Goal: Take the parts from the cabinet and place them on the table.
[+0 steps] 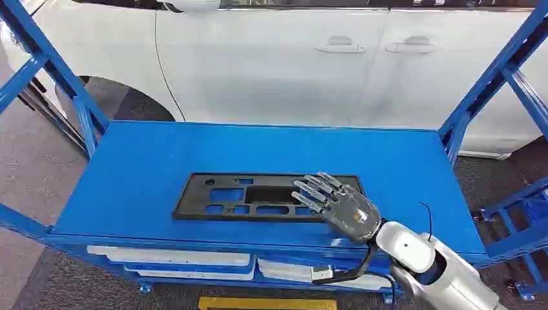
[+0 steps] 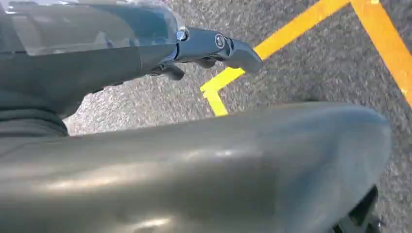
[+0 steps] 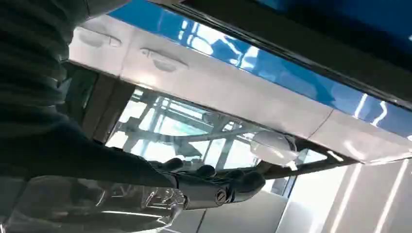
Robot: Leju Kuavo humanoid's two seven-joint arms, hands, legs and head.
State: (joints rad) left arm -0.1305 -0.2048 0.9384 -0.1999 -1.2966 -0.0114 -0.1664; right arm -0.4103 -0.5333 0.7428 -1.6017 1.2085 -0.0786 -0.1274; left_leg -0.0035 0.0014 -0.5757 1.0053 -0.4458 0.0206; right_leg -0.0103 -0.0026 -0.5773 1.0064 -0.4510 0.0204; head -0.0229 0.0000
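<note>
Part (image 1: 258,197) first: it is a flat black panel with holes cut in it, and your right hand (image 1: 339,205) sits at its right end. The fingers (image 1: 315,188) are spread wide and flat over that end, holding nothing; I cannot tell if they touch it. That looks like letting go, not grabbing. The panel lies flat near the front edge of the blue counter (image 1: 161,152), about in the middle, so it will not tip. Your left hand (image 2: 214,46) hangs down by the floor (image 2: 316,63) with its yellow lines (image 2: 291,29); whether it is open I cannot tell. Behind the counter stands a white car (image 1: 291,58).
</note>
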